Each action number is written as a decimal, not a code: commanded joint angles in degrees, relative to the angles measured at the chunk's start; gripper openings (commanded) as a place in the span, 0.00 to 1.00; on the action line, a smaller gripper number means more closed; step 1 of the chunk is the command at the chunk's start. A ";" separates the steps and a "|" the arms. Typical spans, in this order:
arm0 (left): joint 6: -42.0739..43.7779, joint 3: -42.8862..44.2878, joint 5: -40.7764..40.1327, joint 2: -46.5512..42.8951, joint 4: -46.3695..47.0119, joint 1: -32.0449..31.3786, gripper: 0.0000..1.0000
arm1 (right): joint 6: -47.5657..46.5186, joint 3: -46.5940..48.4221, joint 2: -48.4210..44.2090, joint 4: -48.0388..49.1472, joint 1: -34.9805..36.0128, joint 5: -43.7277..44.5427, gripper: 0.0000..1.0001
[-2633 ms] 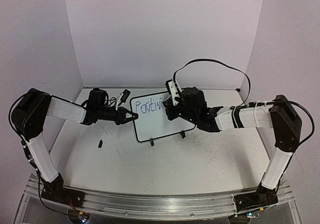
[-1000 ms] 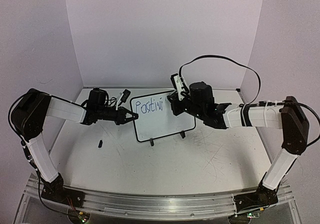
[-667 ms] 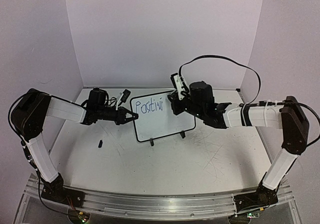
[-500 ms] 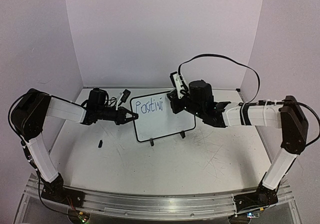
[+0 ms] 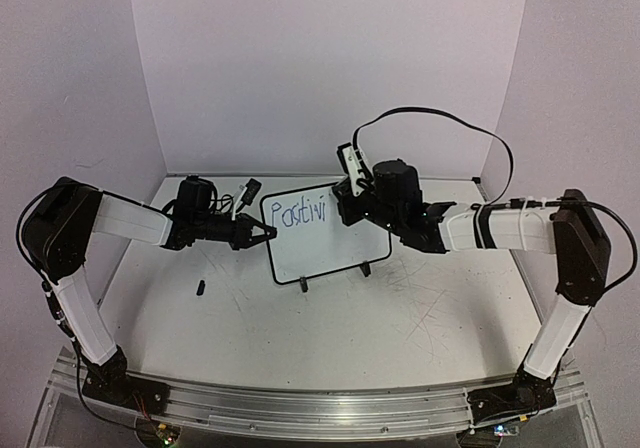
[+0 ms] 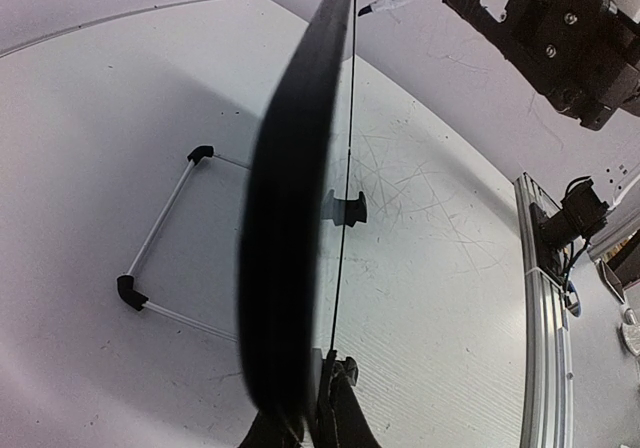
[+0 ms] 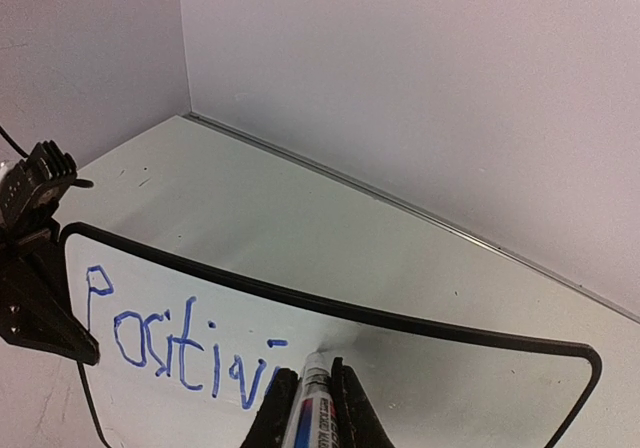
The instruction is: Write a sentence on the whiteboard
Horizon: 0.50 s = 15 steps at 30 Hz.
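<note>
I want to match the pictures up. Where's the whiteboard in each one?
Top external: the whiteboard stands upright in the middle.
Left wrist: the whiteboard is edge-on, a dark band running top to bottom.
Right wrist: the whiteboard fills the bottom, blue writing at left.
Shared landmark: the left gripper clamping its edge.

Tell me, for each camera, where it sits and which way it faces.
Top external: above and behind the bases, looking down at the table; both arms show, the whiteboard between them.
Left wrist: on the left arm, looking along the whiteboard's edge; the left gripper clamps it.
Right wrist: facing the whiteboard's written face; the right gripper holds the marker.
Shared: all three show the whiteboard.
</note>
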 commanded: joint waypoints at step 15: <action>3.75 2.03 -12.00 -0.55 -2.56 0.90 0.00 | 0.32 2.91 2.00 1.56 0.30 1.89 0.00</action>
